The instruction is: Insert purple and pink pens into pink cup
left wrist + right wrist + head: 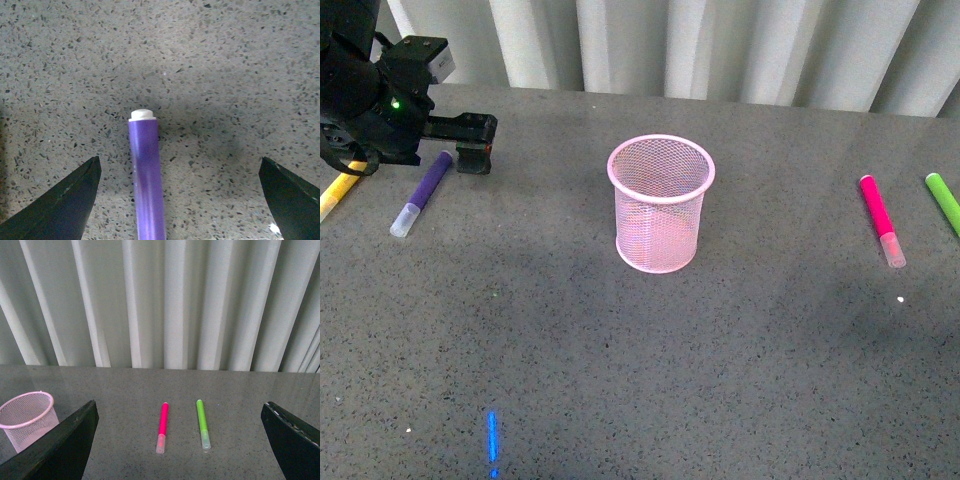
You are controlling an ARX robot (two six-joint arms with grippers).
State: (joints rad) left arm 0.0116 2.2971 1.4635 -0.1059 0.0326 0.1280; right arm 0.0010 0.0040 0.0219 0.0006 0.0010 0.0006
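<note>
The pale pink mesh cup (661, 203) stands upright mid-table; it also shows in the right wrist view (27, 419). The purple pen (423, 191) lies flat at the far left. My left gripper (472, 141) is open and hovers over the pen's far end. In the left wrist view the purple pen (146, 175) lies between the open fingers (65, 202), nearer one of them, untouched. The pink pen (881, 218) lies flat at the right; in the right wrist view the pink pen (162, 427) lies ahead of my open right gripper (180, 440). The right arm is out of the front view.
A green marker (944, 202) lies beside the pink pen at the right edge, also in the right wrist view (202, 424). A yellow marker (337, 191) lies at the far left, partly under my left arm. A pleated curtain (720, 45) backs the grey table (650, 360).
</note>
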